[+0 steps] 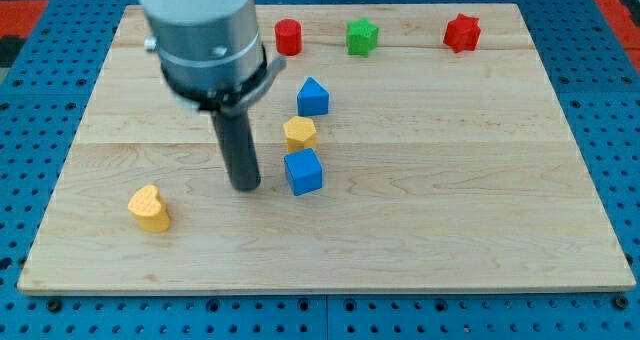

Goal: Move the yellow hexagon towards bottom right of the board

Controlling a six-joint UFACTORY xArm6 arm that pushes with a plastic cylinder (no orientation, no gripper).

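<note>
Here, my tip [245, 187] is set on the wooden board [450, 210], just left of the blue cube [303, 171]; nothing is held. The yellow hexagon [299, 133] is wedged between that cube and a blue block [313, 96].

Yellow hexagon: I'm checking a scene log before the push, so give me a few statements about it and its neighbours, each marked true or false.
1. The yellow hexagon sits between two blue blocks. True: the blue pentagon-like block is above it and the blue cube below.
2. My tip is at the view's right of the blue cube. False: it is to its left.
3. The green block lies between two red blocks. True: the red cylinder is to its left and the red star to its right.
4. The yellow heart touches the hexagon. False: it lies apart, at the lower left.
</note>
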